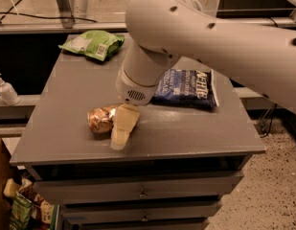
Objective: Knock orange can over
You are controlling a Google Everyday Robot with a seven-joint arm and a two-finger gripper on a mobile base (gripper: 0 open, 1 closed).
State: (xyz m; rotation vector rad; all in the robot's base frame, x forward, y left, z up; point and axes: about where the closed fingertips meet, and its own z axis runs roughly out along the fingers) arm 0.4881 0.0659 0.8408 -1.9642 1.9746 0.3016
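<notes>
CAN [100,119]: on its side, near front edge of bench [190,128] | GRIPPER [120,131]: against can's right side | JAWS: cannot tell

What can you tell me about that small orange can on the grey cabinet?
The small orange-tan metal can looks shiny and coppery. It lies on its side near the front left of the grey cabinet top, a rounded end pointing left. The robot's cream gripper hangs right beside it, hiding its right part; I cannot tell whether they touch.
</notes>
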